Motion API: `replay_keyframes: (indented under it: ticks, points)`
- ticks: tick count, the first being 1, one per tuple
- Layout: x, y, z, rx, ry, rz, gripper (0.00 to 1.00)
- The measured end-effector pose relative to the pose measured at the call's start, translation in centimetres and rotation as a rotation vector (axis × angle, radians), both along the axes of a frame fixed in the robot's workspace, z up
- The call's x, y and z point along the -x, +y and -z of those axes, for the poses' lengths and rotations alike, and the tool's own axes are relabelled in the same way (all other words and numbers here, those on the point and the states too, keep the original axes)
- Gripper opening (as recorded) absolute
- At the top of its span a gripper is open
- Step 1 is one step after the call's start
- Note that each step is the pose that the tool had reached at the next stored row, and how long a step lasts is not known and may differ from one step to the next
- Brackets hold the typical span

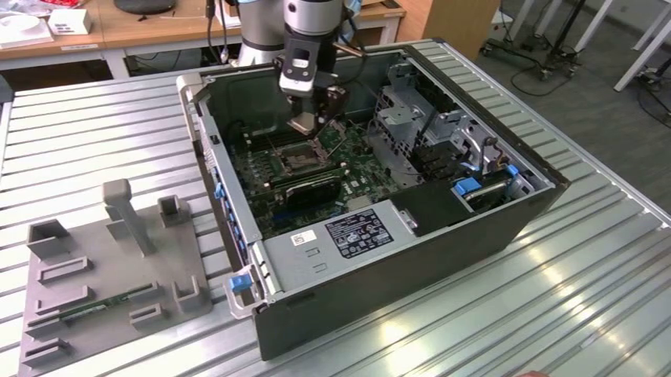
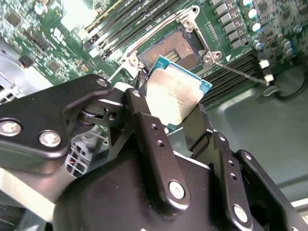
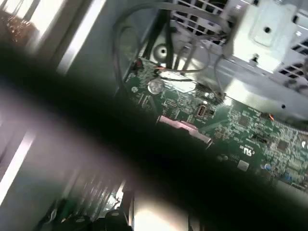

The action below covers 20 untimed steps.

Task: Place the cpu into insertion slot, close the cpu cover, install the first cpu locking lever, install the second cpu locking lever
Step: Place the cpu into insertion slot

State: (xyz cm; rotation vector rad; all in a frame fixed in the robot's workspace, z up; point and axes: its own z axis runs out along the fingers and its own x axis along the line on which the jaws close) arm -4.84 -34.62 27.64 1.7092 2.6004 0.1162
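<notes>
The pincer (image 2: 169,120) is closed on the cpu (image 2: 175,94). Its two black fingers (image 2: 144,120) clamp opposite edges of the chip. The cpu is held at a tilt, with its pale metal face turned toward the second wrist view. It hangs just above the insertion slot (image 2: 175,48). It appears to be clear of the slot's rim, though a finger hides its lower edge. The slot is uncovered and its dark contact field is exposed. A thin silvery locking lever (image 2: 240,71) runs out from one corner of the slot over the green motherboard (image 2: 53,29).

In the exterior view, the arm reaches down into an open computer case (image 1: 314,275). The case lies on its side on the ribbed metal worktop (image 1: 587,314). A grey fixture tray (image 1: 105,267) sits on the worktop, toward the exterior view's left of the case.
</notes>
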Motion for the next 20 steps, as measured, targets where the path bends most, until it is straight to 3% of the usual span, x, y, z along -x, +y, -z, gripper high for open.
replay_keyframes:
  ticks: [4, 14, 20]
  points:
    - [0.01, -0.01, 0.04, -0.0001, 0.0, 0.056, 0.54]
    - [0.01, 0.0, 0.04, 0.0001, 0.0, 0.065, 0.54]
    - [0.01, 0.0, 0.13, 0.0, 0.0, 0.144, 0.54]
